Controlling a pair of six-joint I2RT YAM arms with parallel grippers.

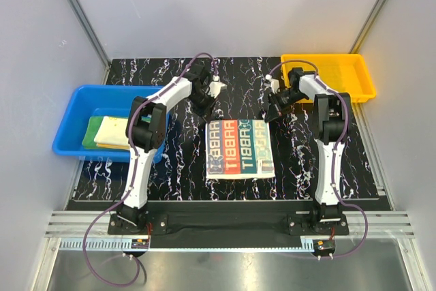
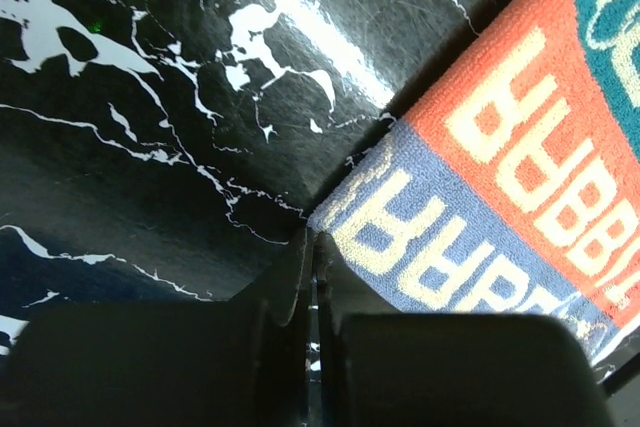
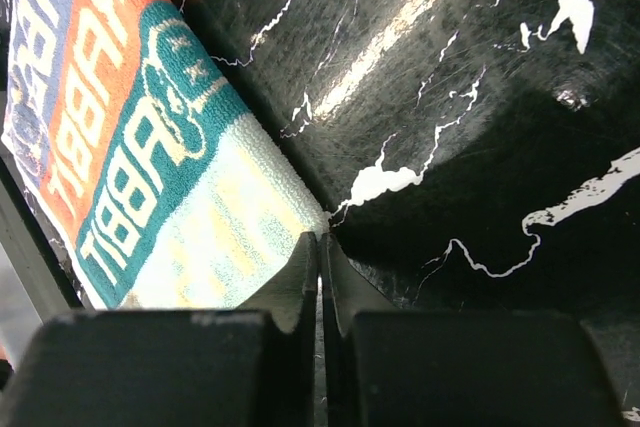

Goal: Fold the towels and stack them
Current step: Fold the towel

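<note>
The RABBIT towel is laid flat at the middle of the black marbled bench, between the two arms. Its coloured word bands run from far to near.

The left jaws are set down at the towel's far left corner. In the left wrist view they are pressed together, with the fingertips right against the blue-banded corner. Whether any cloth is caught between them cannot be told.

The right jaws are set down at the far right corner. They are also pressed together, with the fingertips touching the pale corner beside the teal band. A grip on the cloth cannot be confirmed there either.

The green towel and the pale yellow towel are seen in the blue bin at the bench's left edge. The yellow one lies on the green, and its print is too small to read.

A yellow tray is placed at the far right corner, well apart from the RABBIT towel.
</note>
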